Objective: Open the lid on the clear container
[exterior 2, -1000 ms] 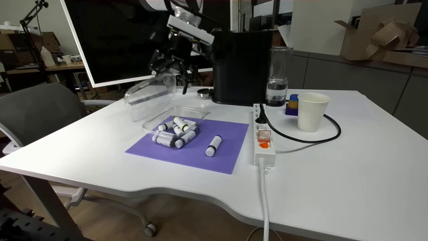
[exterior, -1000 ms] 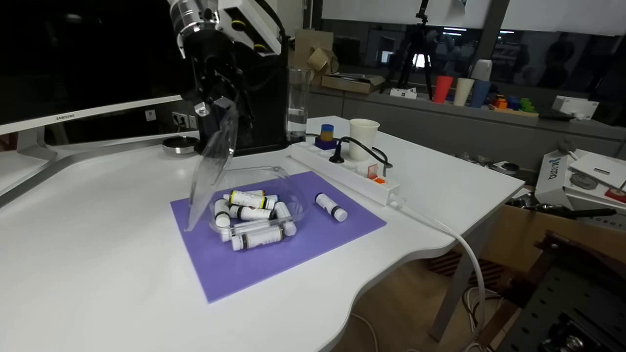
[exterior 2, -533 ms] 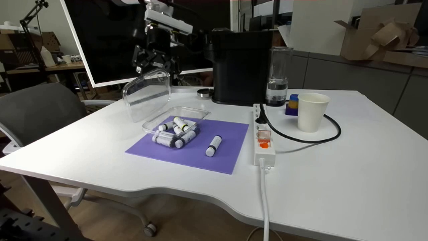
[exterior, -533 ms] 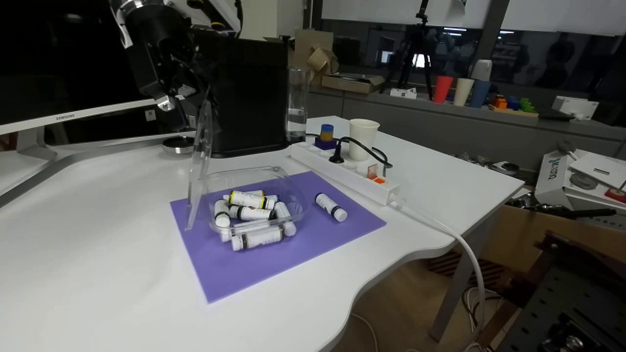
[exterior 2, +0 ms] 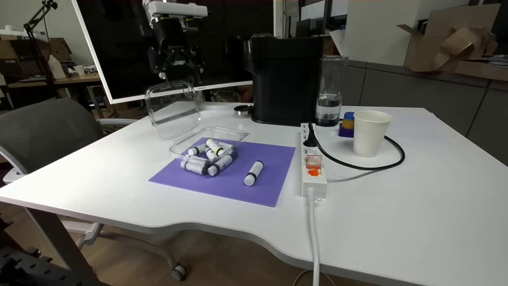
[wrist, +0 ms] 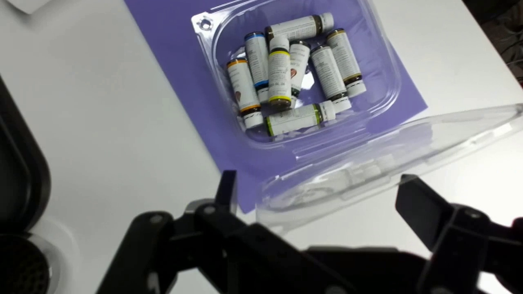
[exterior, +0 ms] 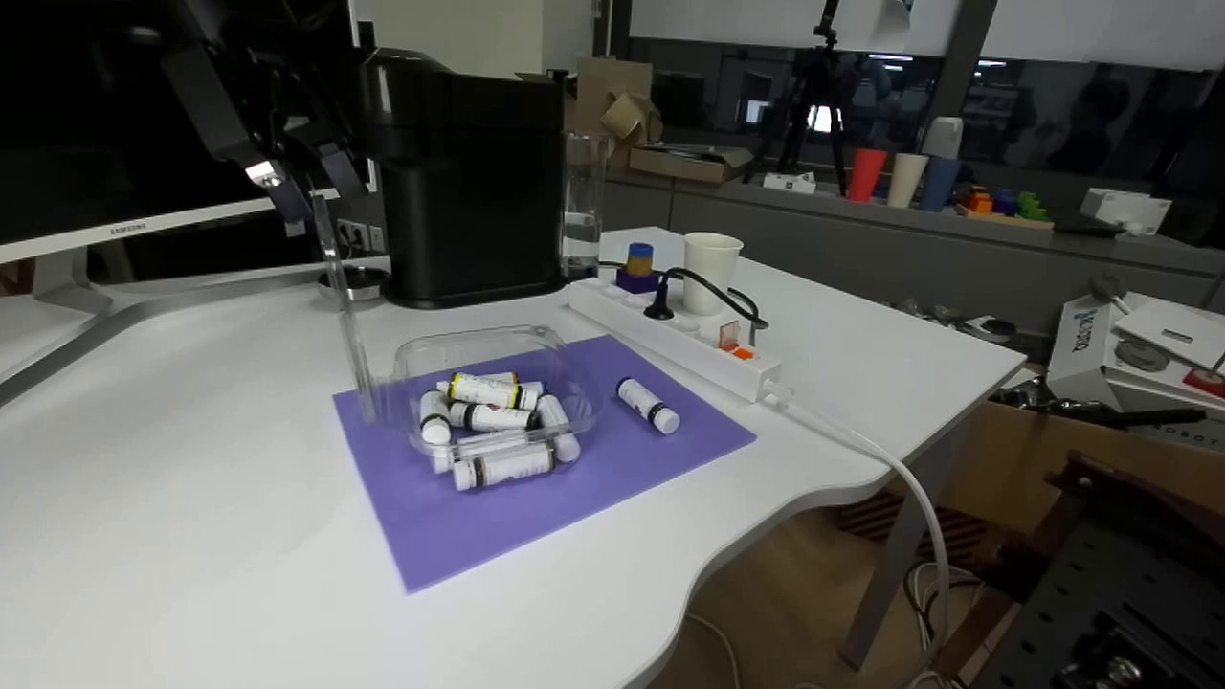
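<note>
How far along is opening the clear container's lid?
Done: the lid stands nearly upright, the bottles in the clear container uncovered. In hand: open jaws at the lid's upper edge, contact unclear. Left: the lid isn't lying flat, so perhaps tipping it away, then withdrawing.

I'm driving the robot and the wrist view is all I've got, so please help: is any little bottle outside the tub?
Observer: Yes, one bottle lies on the mat, outside the tub; it isn't in your picture.
Operator: Oh! Is the lid lying flat or standing up?
Observer: Standing up, about upright: an exterior view shows it nearly edge-on.
Operator: And is anything behind my gripper?
Observer: A big screen; it shows behind the gripper in both exterior views.
</note>
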You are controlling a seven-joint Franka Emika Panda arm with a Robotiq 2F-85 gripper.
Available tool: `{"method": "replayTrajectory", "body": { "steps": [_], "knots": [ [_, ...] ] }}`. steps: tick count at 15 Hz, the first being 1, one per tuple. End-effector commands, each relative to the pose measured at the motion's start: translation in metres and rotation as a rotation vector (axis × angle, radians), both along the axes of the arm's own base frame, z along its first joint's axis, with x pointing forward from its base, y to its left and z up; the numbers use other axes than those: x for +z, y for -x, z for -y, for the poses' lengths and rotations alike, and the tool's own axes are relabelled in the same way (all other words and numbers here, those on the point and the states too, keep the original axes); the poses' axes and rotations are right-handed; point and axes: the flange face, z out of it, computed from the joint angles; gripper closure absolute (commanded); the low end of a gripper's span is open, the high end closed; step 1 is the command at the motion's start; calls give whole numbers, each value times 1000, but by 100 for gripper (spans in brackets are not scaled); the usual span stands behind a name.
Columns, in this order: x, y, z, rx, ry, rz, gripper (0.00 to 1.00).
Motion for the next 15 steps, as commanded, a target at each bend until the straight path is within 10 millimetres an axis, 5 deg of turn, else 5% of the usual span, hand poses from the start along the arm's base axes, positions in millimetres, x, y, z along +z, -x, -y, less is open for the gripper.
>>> {"method": "replayTrajectory", "body": {
  "steps": [1, 4, 8, 15],
  "knots": [
    [29, 15, 0, -22, 33, 151, 0],
    [46, 27, 0, -107, 19, 256, 0],
    [64, 28, 27, -213, 22, 385, 0],
    [61, 38, 83, -486, -39, 513, 0]
  ]
}}
